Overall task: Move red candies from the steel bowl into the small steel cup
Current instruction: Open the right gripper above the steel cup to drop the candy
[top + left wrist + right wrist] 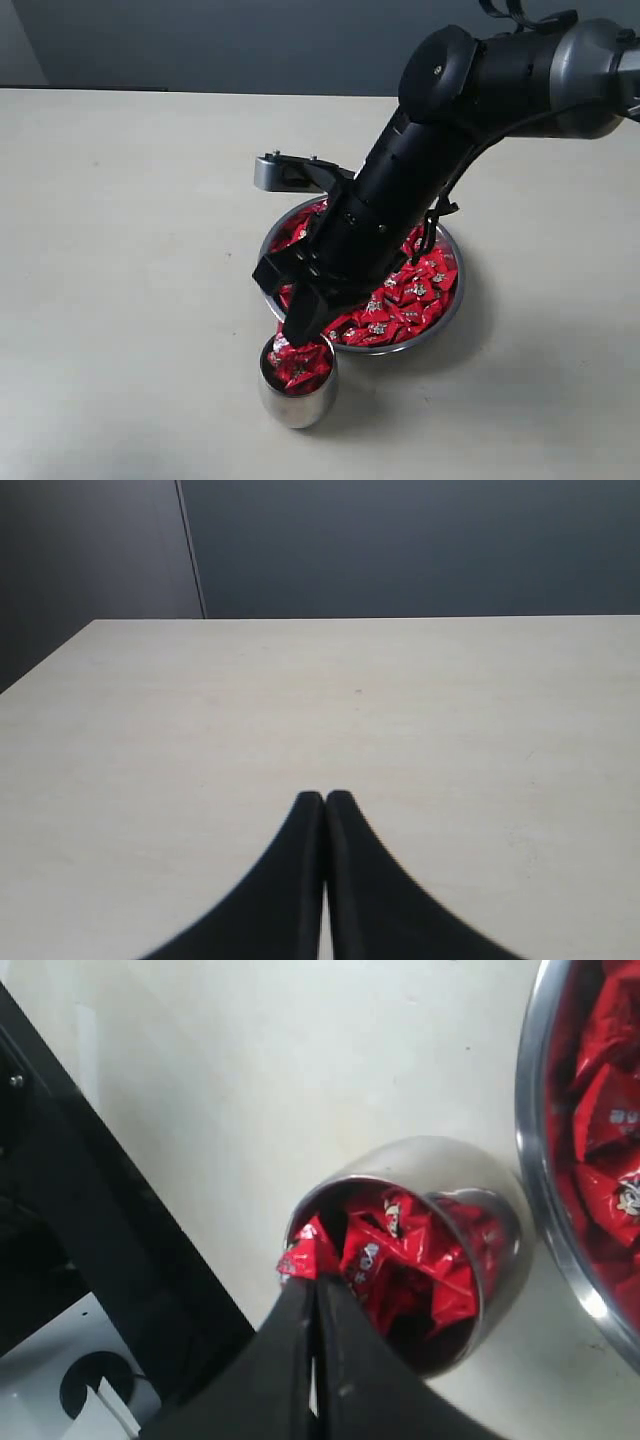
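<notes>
The wide steel bowl [452, 305] holds many red candies [415, 290] in the middle of the table. Just in front of it stands the small steel cup [297, 403], heaped with red candies [300, 368]. My right gripper [303, 335] hangs over the cup's rim, shut on one red candy [307, 1253] that sticks out past its tips; the cup [480, 1175] and the bowl's rim [530, 1130] show in the right wrist view. My left gripper [324, 798] is shut on nothing, above bare table, and does not show in the exterior view.
The pale table [130, 250] stretches around the bowl and cup. A grey metal bracket [275, 172] juts out behind the right arm. A black frame and white base [70, 1290] lie past the table's edge in the right wrist view.
</notes>
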